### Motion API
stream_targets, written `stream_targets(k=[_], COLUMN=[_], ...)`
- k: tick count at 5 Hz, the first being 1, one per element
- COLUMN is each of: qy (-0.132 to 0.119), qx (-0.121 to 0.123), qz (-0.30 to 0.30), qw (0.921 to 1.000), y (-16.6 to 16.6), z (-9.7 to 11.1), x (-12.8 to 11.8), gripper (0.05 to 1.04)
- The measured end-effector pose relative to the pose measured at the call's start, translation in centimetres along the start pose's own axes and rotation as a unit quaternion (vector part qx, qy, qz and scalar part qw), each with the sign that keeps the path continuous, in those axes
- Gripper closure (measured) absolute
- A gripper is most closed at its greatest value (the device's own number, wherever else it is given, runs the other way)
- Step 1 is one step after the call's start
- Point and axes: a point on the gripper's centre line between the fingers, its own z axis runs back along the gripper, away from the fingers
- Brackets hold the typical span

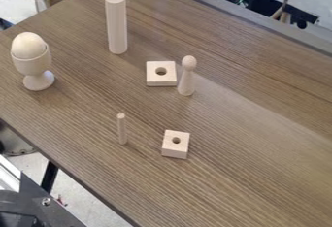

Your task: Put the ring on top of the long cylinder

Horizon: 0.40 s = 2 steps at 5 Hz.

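Observation:
The long cylinder (117, 24), of pale wood, stands upright toward the back left of the table, its flat top bare. To its lower right lies a flat square wooden piece (154, 78) with a round hole through its middle. A thicker square block (174, 149), also with a hole in its top, rests nearer the front. Both holed pieces are square outside; I cannot tell which of them is the ring.
A wooden egg in a cup (32, 64) stands at the left. Beside the flat square piece is a round-headed peg (187, 81). A short thin rod (122, 130) stands upright left of the thicker block. The wooden table's near edge (71, 175) runs diagonally past black metal equipment (39, 204).

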Motion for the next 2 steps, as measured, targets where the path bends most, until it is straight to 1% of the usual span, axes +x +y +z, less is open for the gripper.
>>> stream_targets(k=[1,2], qy=[0.000,0.014], qx=[-0.001,-0.003], qz=[0.000,0.000], qw=[1.0000,0.9999], y=[-0.1,-0.1], z=[0.7,0.4], x=[-1.0,-2.0], gripper=[0.351,0.351])
